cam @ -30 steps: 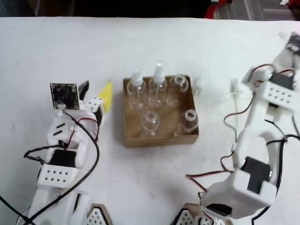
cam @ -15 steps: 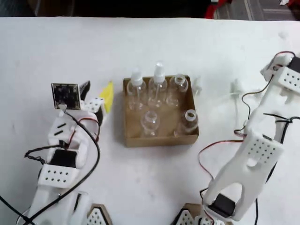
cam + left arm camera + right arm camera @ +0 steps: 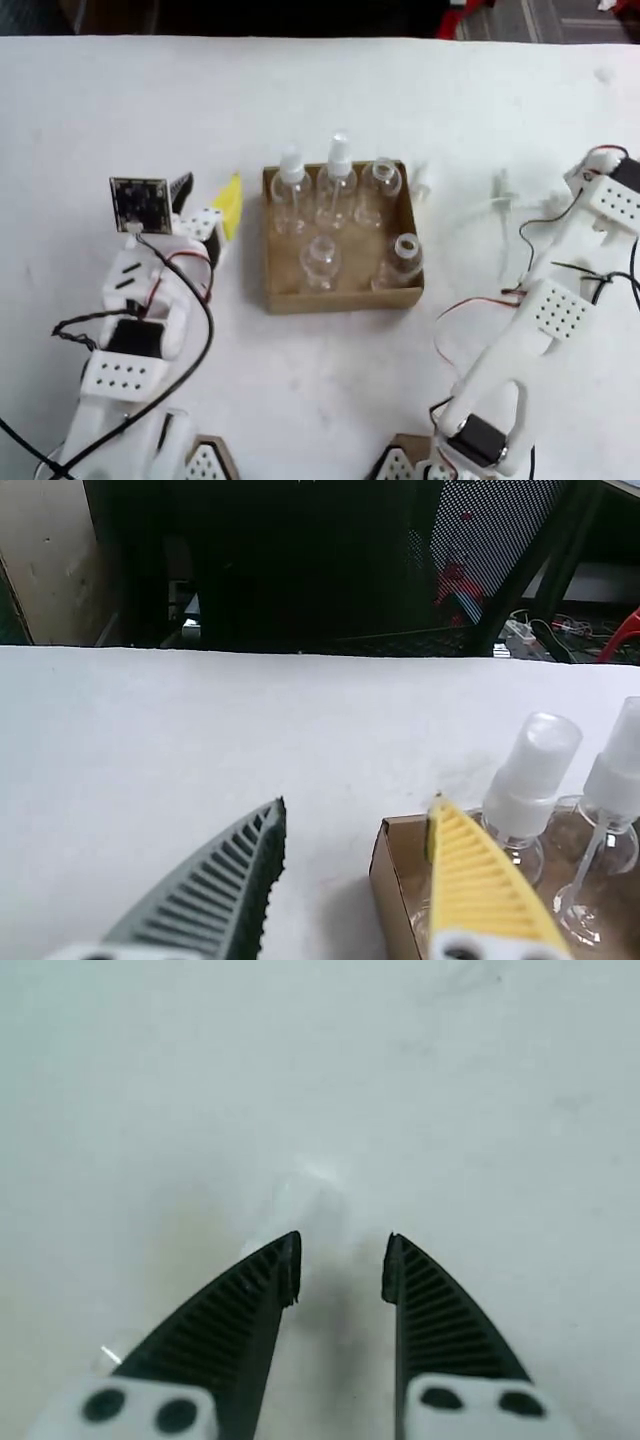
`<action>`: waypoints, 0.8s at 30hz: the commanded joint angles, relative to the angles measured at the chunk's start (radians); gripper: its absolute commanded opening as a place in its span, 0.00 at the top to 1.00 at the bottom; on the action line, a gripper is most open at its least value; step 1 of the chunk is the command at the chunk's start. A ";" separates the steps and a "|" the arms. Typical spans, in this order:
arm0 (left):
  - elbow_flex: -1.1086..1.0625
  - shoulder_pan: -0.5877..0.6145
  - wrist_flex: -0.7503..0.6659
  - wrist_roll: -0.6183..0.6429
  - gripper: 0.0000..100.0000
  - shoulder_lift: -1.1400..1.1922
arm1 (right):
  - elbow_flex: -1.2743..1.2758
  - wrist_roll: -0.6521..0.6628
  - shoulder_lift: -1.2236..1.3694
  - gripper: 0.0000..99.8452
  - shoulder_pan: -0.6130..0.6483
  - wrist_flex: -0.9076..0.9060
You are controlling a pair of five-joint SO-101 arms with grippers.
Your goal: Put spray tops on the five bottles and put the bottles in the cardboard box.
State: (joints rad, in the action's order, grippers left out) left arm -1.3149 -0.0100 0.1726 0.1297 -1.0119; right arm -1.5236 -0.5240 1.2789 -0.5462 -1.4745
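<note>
The cardboard box (image 3: 340, 296) sits mid-table with five clear bottles inside. Two of the three bottles in the back row (image 3: 292, 195) (image 3: 337, 180) wear white spray tops (image 3: 530, 776); three others, such as the front bottle (image 3: 321, 260), have bare necks. Two loose spray tops (image 3: 423, 180) (image 3: 500, 188) lie on the table right of the box. My left gripper (image 3: 208, 186) (image 3: 355, 825) is open just left of the box, its yellow finger (image 3: 470, 880) by the box corner. My right gripper (image 3: 340, 1258) is open over white table, with a faint pale shape (image 3: 312, 1192) just ahead of its tips.
The right arm (image 3: 545, 310) stretches along the table's right side, trailing red and black wires (image 3: 470, 305). The left arm's body (image 3: 135, 320) fills the near left. White table (image 3: 330, 100) spreads beyond the box to a dark far edge.
The right arm has swung outward to the right edge and stretched lower over the table. The left arm, box and bottles have stayed still.
</note>
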 commanded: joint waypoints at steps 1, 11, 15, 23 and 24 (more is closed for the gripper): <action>0.005 -0.012 -0.023 -0.012 0.79 -0.015 | -0.041 -0.008 0.004 0.88 -0.012 0.038; 0.005 -0.012 -0.021 -0.012 0.79 -0.021 | -0.052 -0.017 0.015 0.81 -0.007 0.073; 0.005 -0.012 -0.021 -0.012 0.79 -0.021 | -0.098 -0.017 -0.005 0.81 -0.007 0.077; 0.005 -0.012 -0.023 -0.038 0.79 -0.021 | -0.054 -0.017 0.004 0.81 0.041 0.177; 0.005 -0.012 -0.023 -0.041 0.79 -0.021 | -0.035 -0.017 0.010 0.81 0.048 0.193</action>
State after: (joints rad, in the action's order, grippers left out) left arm -1.3149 -0.0100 0.1726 0.1189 -1.0119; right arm -1.5819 -0.5301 1.3218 -0.5355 -1.3426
